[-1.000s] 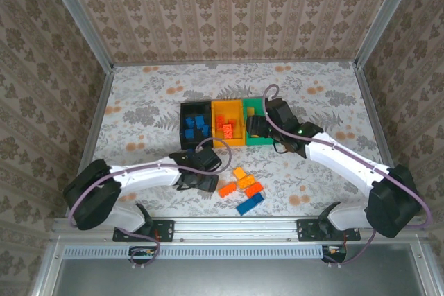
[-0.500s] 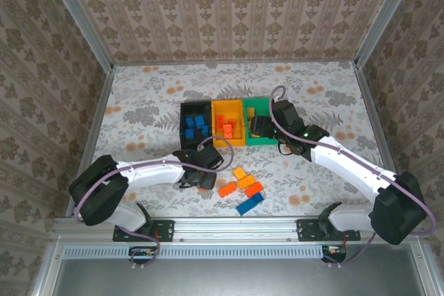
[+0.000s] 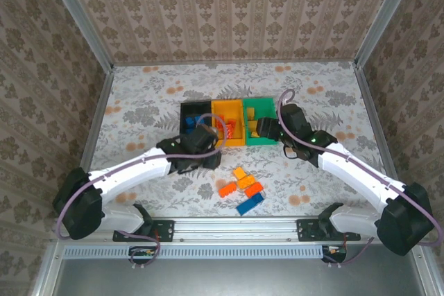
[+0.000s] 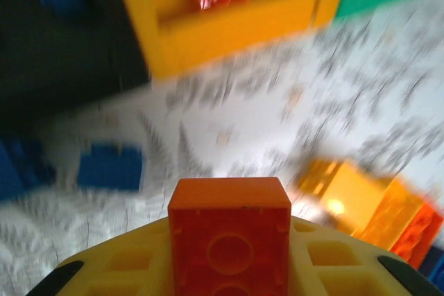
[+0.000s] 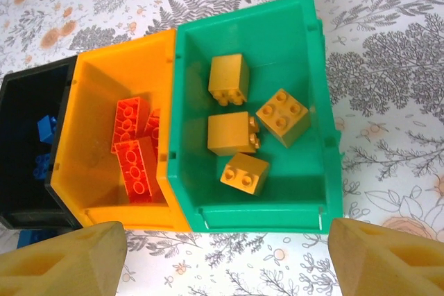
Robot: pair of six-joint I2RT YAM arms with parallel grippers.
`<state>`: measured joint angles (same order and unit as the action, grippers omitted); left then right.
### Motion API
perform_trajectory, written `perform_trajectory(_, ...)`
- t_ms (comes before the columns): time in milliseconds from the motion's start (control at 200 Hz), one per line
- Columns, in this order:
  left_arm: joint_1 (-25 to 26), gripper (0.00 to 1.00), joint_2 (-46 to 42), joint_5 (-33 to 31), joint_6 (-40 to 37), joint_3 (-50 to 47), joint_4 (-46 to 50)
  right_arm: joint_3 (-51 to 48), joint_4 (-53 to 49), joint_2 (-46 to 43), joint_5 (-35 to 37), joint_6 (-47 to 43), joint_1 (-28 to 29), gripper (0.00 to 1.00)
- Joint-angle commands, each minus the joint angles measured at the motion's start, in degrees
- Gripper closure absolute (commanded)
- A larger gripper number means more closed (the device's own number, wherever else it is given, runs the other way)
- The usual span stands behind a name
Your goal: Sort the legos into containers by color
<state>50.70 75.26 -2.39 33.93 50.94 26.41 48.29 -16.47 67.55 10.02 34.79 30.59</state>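
Observation:
My left gripper (image 3: 202, 149) is shut on a red-orange lego (image 4: 229, 230) and hovers just in front of the orange-yellow bin (image 3: 220, 108), between it and the black bin (image 3: 185, 108). The orange-yellow bin (image 5: 104, 88) holds red-orange legos (image 5: 132, 150). The green bin (image 5: 312, 102) holds several yellow-orange legos (image 5: 232, 133). Blue legos (image 5: 43, 129) lie in the black bin. My right gripper (image 5: 225, 268) is open and empty at the green bin's near wall. Loose legos lie on the table: yellow-orange (image 3: 243, 178), red-orange (image 3: 226, 188), blue (image 3: 250, 203).
A blue lego (image 4: 109, 166) lies on the flowered table in front of the black bin. The three bins stand side by side at mid table. Metal rails (image 3: 97, 123) and patterned walls close in the table.
My left gripper has left the loose pile and moved up toward the bins carrying a red-orange lego. My right gripper has drawn back slightly to the right of the green bin.

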Motion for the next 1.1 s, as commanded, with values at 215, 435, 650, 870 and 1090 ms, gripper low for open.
perform_trajectory(215, -6.9, 0.69, 20.5, 3.3, -7.1, 21.7, -5.6, -4.4, -1.6, -3.0, 0.9, 2.0, -0.4, 0.22)
perform_trajectory(435, -9.9, 0.7, 34.1, 3.8, -6.5, 33.4, -4.0, -7.2, -2.6, -5.4, -1.6, 1.7, -0.3, 0.22)
perform_trajectory(650, -10.4, 0.6, 39.2, 4.0, -6.2, 38.6, -2.3, -10.5, -1.6, -6.7, -9.9, -2.0, 2.1, 0.22)
perform_trajectory(870, -10.0, 0.27, 34.2, 5.8, -5.1, 37.1, -3.7, -12.9, 3.0, -4.1, -13.9, -2.7, 8.1, 0.2)
perform_trajectory(1090, -7.7, 0.03, 19.8, 5.0, -4.3, 28.5, -7.1, -8.9, 3.8, 4.4, -12.3, -4.7, 14.2, 0.23)
